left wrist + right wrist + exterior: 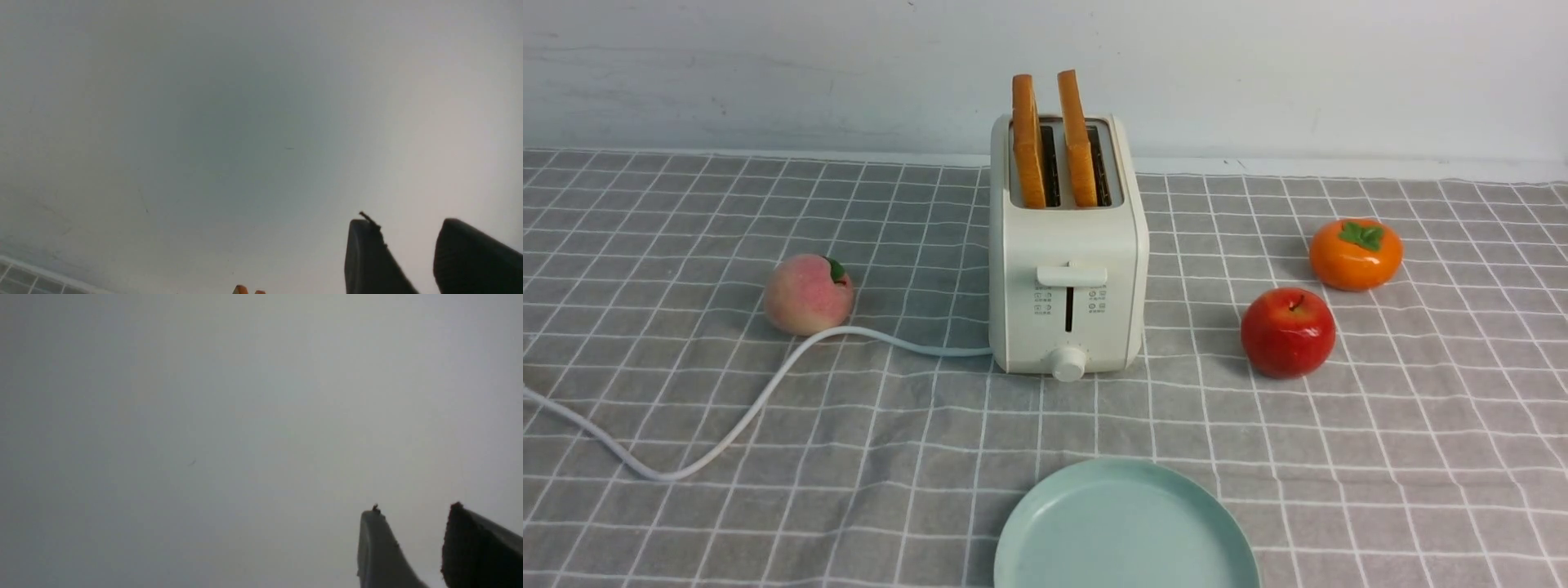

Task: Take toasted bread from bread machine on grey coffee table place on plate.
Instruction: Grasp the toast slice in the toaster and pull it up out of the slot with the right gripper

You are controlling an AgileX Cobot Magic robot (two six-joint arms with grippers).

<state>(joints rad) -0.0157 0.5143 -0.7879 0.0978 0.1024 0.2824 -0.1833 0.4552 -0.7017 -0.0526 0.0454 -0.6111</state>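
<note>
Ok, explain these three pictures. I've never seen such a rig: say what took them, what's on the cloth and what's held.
This is a robot with two arms, each ending in a two-fingered gripper. The wide picture is from a camera between the arms, looking forward; neither arm shows there. On the grey coffee table stands the bread machine, toasted bread upright in both slots; around it lie a peach, a red apple, an orange fruit and the bare plate. The other two are from wrist cameras: the left gripper and right gripper show as dark fingers against a blank wall, open, holding nothing.
</note>
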